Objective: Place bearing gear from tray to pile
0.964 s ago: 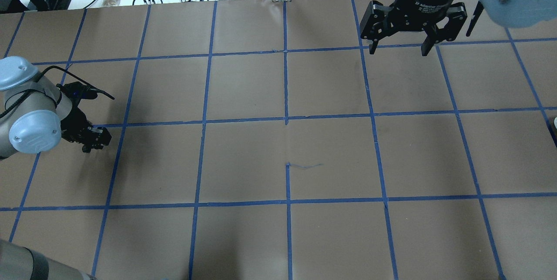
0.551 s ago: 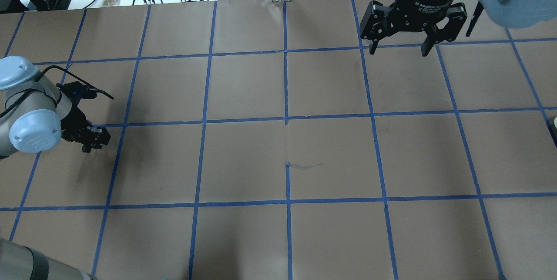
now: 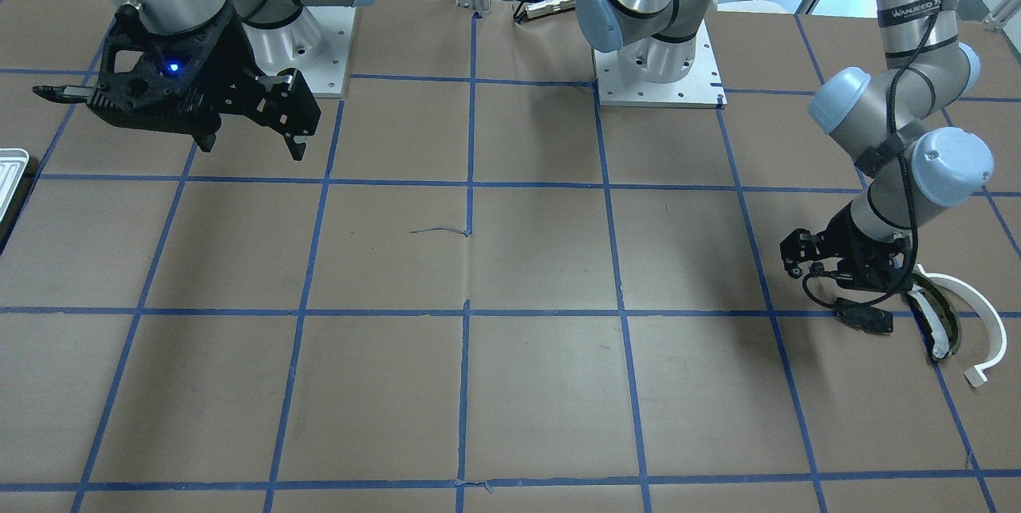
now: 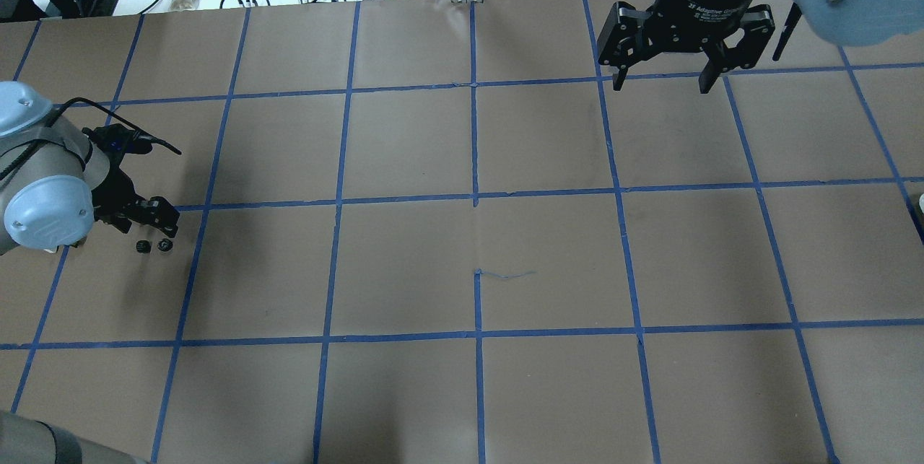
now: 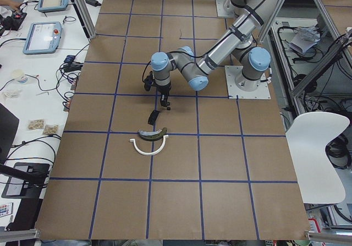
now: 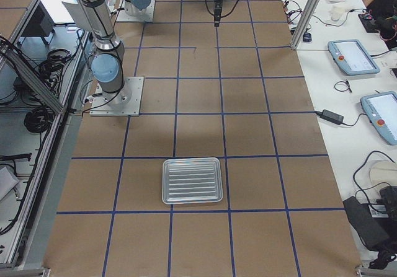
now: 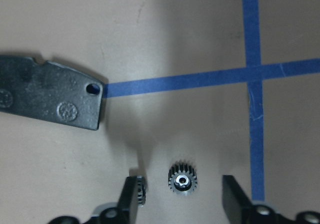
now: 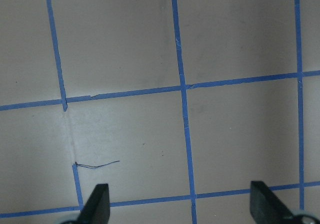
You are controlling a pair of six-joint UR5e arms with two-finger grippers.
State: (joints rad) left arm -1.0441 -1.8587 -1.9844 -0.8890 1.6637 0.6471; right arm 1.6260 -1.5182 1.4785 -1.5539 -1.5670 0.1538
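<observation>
Tabletop [image 4: 404, 262]: bearing gear [image 4: 164, 245] now off left claw [image 7: 179, 183]

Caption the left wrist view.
Open left gripper frames a toothed bearing gear on the table; black plate lies apart.

The left gripper [image 4: 157, 219] is down low and points straight down, with its fingers apart. The right gripper [image 4: 663, 83] hangs up high, fingers spread wide.

**Brown, blue and black**

We see a brown table [image 4: 404, 146] gridded with blue tape [image 4: 474, 139]. The bearing gear [image 7: 182, 178] is black, silvery at its centre. The plate [image 7: 50, 91] is black, the arc [image 3: 991, 317] white, the strip [image 3: 935, 321] dark olive with white padding, the tray [image 6: 191, 181] pale and ridged.
</observation>
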